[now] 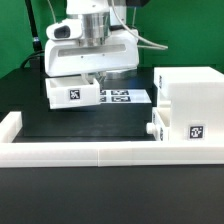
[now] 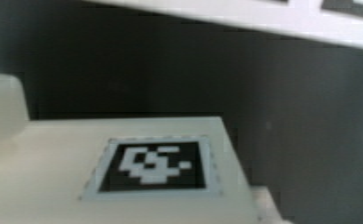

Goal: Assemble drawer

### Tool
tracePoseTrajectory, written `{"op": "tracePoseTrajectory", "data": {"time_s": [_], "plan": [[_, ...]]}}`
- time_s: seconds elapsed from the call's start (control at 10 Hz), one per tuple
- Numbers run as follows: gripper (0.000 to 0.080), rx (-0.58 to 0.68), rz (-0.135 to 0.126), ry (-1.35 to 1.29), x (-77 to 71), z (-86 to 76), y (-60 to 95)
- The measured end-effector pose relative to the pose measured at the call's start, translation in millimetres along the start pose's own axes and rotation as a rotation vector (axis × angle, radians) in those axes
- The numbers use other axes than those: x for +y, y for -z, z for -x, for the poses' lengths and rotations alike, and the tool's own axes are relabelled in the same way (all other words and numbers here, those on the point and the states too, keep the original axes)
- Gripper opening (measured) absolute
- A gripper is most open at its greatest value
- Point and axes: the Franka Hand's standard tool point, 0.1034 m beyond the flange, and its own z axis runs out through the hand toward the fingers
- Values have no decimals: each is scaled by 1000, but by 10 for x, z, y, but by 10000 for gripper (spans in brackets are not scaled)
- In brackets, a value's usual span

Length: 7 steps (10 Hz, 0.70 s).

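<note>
A white robot gripper hangs low over a black table, far back and toward the exterior view's left. Directly beneath it sits a small white drawer tray with a black-and-white square tag on its near face. The jaws are clenched on the tray.

Just right of this tray, flat on the table, lies the marker board, carrying several square tags. On the exterior view's right stands the large boxy drawer housing, with its own tag low on the near face. A second small tray with a round knob appears to sit in the housing's lower left side. A white border rail runs across the near edge.

The wrist view shows a white tray surface close up, with a blurred tag and dark table beyond.

Risks, as a judgement: if the grip is off-centre or loose, the tray may tilt or slip when lifted. Carried toward the housing, it could catch the marker board or strike the housing edge instead of entering its slot.

No brand name or readable writing is visible; the only markings are the coded square tags.
</note>
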Motion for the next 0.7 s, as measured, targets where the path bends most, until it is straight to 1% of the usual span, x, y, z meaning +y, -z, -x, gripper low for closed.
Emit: {"op": "tracePoseTrajectory", "data": {"time_s": [0.1, 0.2, 0.3, 0.4, 0.7], "plan": [[42, -13, -10, 34, -9, -118, 74], [42, -19, -15, 88, -3, -270, 187], [42, -1, -9, 92, 2, -376, 254], [42, -6, -11, 91, -2, -339, 221], [42, -8, -12, 286, 5, -327, 212]]}}
